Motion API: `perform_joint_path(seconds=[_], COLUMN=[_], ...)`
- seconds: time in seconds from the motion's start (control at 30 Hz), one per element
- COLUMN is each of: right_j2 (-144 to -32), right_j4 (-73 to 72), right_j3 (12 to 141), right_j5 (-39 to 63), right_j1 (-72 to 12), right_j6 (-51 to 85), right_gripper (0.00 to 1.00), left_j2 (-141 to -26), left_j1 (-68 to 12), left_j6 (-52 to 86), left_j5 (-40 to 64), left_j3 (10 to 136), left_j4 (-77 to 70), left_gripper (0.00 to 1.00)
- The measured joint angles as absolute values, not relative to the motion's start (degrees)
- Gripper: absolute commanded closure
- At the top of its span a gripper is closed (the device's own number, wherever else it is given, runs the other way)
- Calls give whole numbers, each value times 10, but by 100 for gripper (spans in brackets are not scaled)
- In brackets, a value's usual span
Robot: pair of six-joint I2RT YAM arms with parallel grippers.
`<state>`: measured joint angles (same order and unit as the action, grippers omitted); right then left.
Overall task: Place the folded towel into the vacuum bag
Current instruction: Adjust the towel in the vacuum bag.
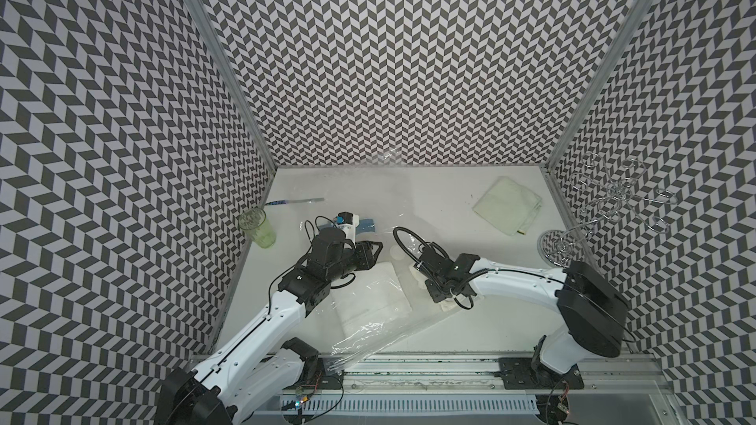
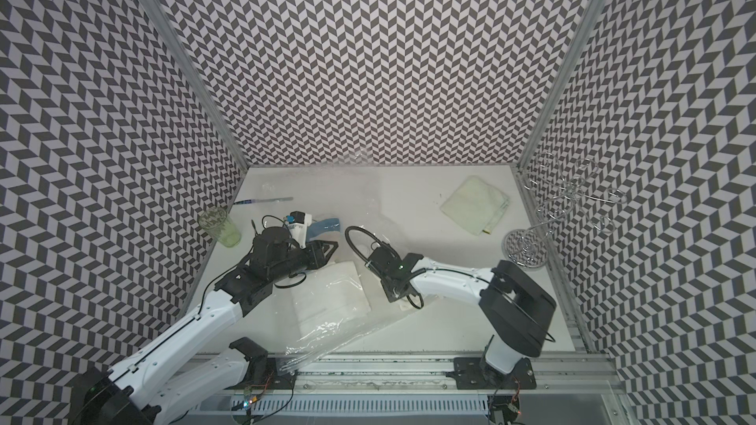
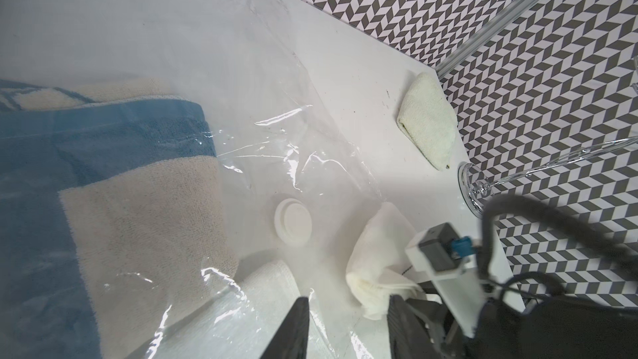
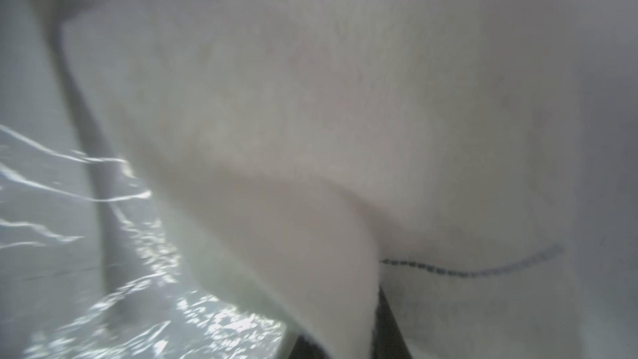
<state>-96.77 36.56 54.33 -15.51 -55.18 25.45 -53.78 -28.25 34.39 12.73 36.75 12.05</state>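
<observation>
Vacuum bag: clear crinkly film, lies diagonally across the centre of the table, near end reaching the front rail. Round white valve cap faces up. Seen through the film: blue-and-beige towel and flat white towel; inside or underneath, cannot tell. Right gripper jaws clamped on the bunched white towel, just beside the valve cap at the bag's right edge. Left gripper jaws apart over the film; film not pinched. Pale green towel folded, back right, well apart from the bag. Green cup upright by the left wall.
</observation>
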Motion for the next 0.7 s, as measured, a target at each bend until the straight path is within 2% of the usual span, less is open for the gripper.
perform_joint_path(seconds=[0.07,0.2,0.3,0.43,0.57,0.7], right_j2=[-970,-969,-951,-869,-750,-763], right_j4=[341,312,308,322,303,297], right_j3=[547,547,546,536,500,481], right_j5=[-151,-117,-69,13,57,78], right_j1=[-560,-565,-554,-496,-351,-251], right_j6=[256,259,252,242,232,208], right_gripper=[62,35,26,25,26,29], left_j2=[-538,-538,-539,-563,-638,-752], left_j1=[-284,-285,-286,-316,-403,-489], left_j6=[344,344,344,344,359,383], left_j5=[127,127,127,126,123,131], left_j3=[368,368,368,371,379,410], left_j4=[121,121,121,115,77,18], left_gripper=[59,59,59,59,62,76])
